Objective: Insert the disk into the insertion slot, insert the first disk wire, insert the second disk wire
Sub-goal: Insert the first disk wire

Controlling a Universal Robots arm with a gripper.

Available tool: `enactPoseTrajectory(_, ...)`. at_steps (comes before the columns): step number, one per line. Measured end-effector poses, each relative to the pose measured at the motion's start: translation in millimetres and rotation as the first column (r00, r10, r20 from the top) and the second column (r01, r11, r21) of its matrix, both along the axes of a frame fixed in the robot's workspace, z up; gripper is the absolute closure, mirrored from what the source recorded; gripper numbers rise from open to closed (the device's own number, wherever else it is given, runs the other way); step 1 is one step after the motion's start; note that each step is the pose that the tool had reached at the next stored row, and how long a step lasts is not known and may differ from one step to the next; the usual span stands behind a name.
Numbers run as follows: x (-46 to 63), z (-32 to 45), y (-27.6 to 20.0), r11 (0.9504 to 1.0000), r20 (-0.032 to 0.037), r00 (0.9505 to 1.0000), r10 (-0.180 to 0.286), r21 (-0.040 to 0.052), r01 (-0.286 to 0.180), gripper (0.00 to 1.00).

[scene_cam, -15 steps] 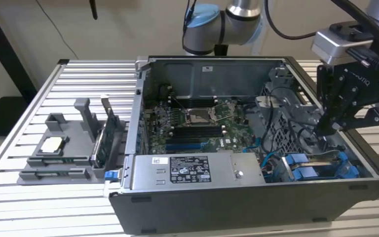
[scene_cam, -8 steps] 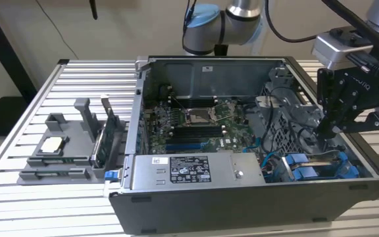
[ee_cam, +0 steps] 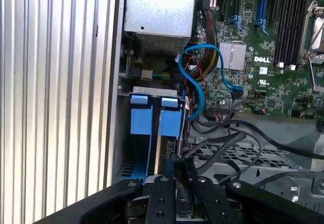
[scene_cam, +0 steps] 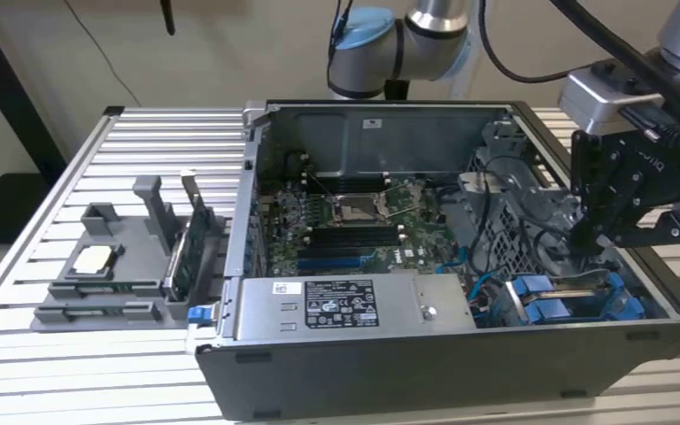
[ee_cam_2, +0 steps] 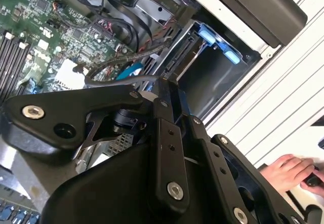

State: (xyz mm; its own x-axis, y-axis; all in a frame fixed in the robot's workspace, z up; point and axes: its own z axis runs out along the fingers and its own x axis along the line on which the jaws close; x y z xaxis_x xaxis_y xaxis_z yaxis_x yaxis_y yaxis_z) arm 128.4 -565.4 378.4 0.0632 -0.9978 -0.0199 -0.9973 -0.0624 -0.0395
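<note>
I am working over a big silver table with long grooves. An open computer case is lying on it. A grey power box is sitting along one long edge of the case. The insertion slot is sitting in the case's corner, just beside that box. The disk is standing inside the slot, with its blue frame showing. My claw is hanging right over it, pinching a black disk wire tight.
</note>
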Motion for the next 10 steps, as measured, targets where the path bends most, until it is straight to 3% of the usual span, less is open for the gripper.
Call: enactPoseTrajectory(10, 0.0, -3.1, -3.2, 0.9949, 0.0000, 0.9949, -0.101, -0.0004, 0.101, 0.81)
